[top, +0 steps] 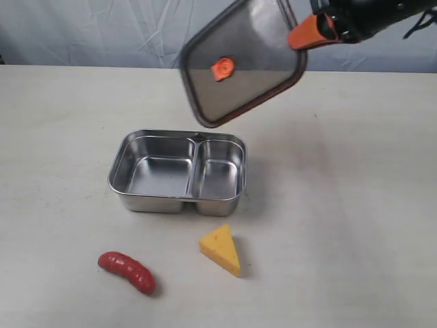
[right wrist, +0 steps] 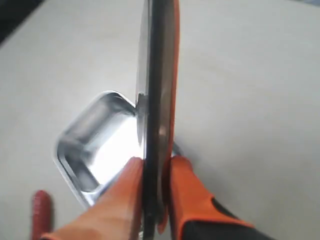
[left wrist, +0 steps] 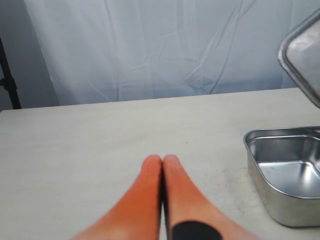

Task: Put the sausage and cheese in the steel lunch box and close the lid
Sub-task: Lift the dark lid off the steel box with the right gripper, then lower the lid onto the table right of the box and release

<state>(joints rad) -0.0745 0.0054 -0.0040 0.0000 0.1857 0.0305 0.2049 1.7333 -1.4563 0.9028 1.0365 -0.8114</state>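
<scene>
The steel lunch box [top: 179,172] stands open on the table with both compartments empty. Above and behind it the dark lid [top: 240,63] hangs tilted in the air, its orange tab facing the camera. My right gripper [top: 295,34] is shut on the lid's upper right edge; in the right wrist view the lid [right wrist: 157,85] runs edge-on between the orange fingers [right wrist: 186,186]. The red sausage [top: 127,271] lies near the front left, the yellow cheese [top: 222,249] wedge in front of the box. My left gripper [left wrist: 162,161] is shut and empty, well above the table left of the box [left wrist: 285,175].
A pale wrinkled curtain [left wrist: 150,45] backs the table. A dark stand [left wrist: 7,80] rises at the far left edge in the left wrist view. Bare tabletop [top: 355,205] spreads right of the box.
</scene>
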